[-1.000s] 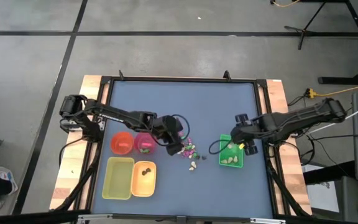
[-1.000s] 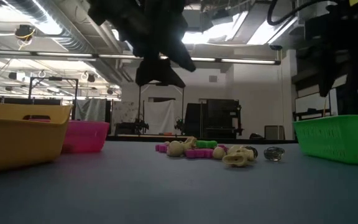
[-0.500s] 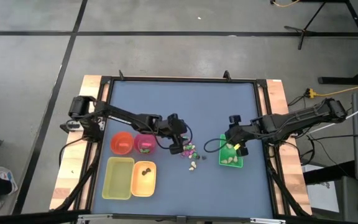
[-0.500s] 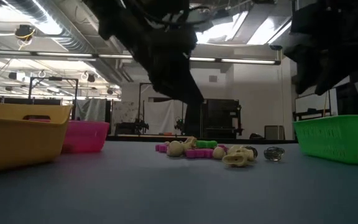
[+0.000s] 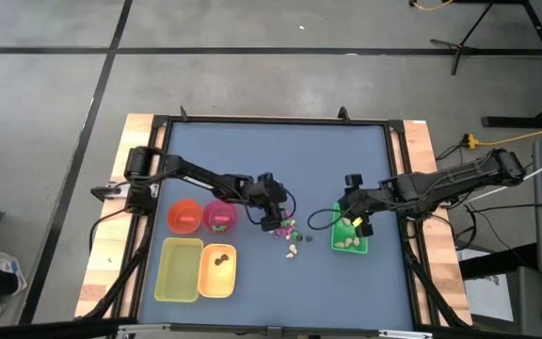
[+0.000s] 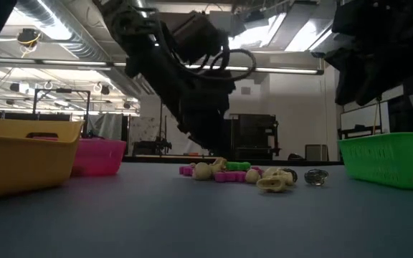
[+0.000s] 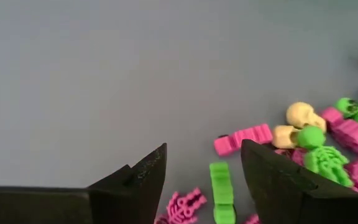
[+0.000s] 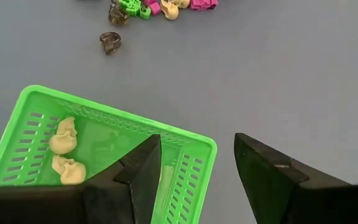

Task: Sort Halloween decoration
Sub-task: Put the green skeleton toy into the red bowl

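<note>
Left wrist view crops several trinkets at its edges: the scattered pile of tiny magenta, cream and green Halloween decoration (image 7: 303, 134) lies mid-table between the pink round bowl (image 5: 218, 217) and the green slotted rectangular tray (image 8: 104, 149). One green bar-shaped trinket (image 7: 221, 186) runs lengthwise away from the camera. Since a second ago, the left gripper (image 7: 202, 186) has dropped to the pile, fingers spread and empty. The right gripper (image 8: 196, 174) hovers spread over the tray's corner.

My blue table (image 5: 271, 160) carries an orange bowl (image 5: 184, 217), pink bowl (image 5: 219, 217) and yellow tray (image 5: 179, 270) on the left. I see loose trinkets (image 5: 288, 230) mid-table and a green tray (image 5: 349, 233) to the right.
</note>
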Motion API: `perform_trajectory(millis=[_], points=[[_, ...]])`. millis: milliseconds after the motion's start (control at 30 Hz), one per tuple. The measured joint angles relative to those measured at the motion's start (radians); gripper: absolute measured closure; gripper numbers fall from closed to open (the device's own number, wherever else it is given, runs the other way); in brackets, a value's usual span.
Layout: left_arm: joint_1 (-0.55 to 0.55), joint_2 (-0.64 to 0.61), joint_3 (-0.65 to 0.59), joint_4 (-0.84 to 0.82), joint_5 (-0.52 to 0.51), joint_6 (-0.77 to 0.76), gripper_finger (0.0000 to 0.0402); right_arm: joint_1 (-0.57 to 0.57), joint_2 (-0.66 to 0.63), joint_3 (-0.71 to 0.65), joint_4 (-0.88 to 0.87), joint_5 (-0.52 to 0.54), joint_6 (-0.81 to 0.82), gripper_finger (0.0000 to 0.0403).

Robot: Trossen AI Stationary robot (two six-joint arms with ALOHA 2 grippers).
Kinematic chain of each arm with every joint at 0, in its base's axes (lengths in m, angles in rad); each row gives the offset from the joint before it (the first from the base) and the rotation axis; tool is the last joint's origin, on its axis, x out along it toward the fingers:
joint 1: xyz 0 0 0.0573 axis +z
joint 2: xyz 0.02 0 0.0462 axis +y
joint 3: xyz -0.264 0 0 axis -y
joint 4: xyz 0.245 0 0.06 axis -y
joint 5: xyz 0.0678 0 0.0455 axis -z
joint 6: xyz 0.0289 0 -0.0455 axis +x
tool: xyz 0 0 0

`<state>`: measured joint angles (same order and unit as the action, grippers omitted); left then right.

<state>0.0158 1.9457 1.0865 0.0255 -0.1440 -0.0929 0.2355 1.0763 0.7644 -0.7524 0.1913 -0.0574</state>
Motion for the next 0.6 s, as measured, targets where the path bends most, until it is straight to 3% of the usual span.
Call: perform_trajectory(millis=[600], points=[[-0.005,0.032,0.000,-0.010,0.001,0.000,0.0269,0.000,0.000,0.000,0.000,-0.001,0.000,0.0201]])
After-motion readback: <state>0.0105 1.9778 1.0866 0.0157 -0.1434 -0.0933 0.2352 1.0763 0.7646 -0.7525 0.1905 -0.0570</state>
